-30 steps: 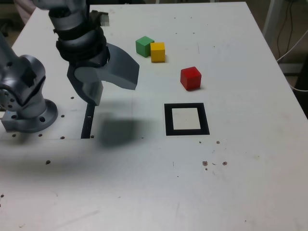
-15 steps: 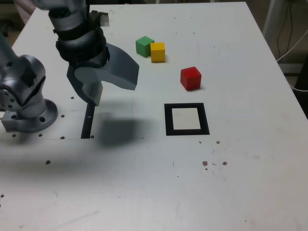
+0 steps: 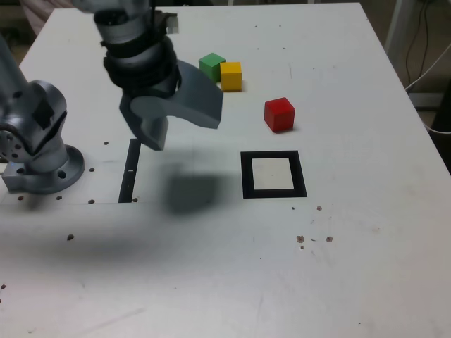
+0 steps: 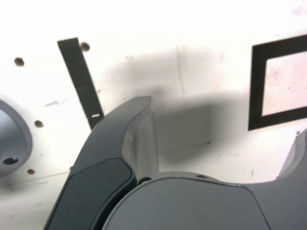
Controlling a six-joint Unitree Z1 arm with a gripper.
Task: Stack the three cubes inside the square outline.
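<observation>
Holding the gripper [image 3: 187, 136] wide open above the counter [image 3: 359, 282], with its two curved grey fingers [image 3: 150, 127] well apart, gripping nothing. In the wrist view, looking down between the fingers onto bare white surface and soft grey shadow.

Reading the exterior view as a clock face centred on the square outline [image 3: 273, 193], finding the gripper raised toward 10 o'clock. At 12 o'clock, near the outline, seeing the red cube [image 3: 279, 115]. Farther off toward 11 o'clock, finding the yellow cube [image 3: 231, 77], with the green cube [image 3: 211, 66] at its 10 o'clock. Unable to tell whether green and yellow touch. From the yellow cube, finding the red one at 4 o'clock, well apart.

At 9 o'clock of the outline, seeing the straight black strip [image 3: 130, 171] flat on the counter, and beyond it the round metal arm base [image 3: 46, 179]. Between strip and outline, also around 9 o'clock, seeing the blurred shadow [image 3: 192, 193]. Toward 5 o'clock, just outside the outline, seeing a few small brown marks [image 3: 300, 239].
</observation>
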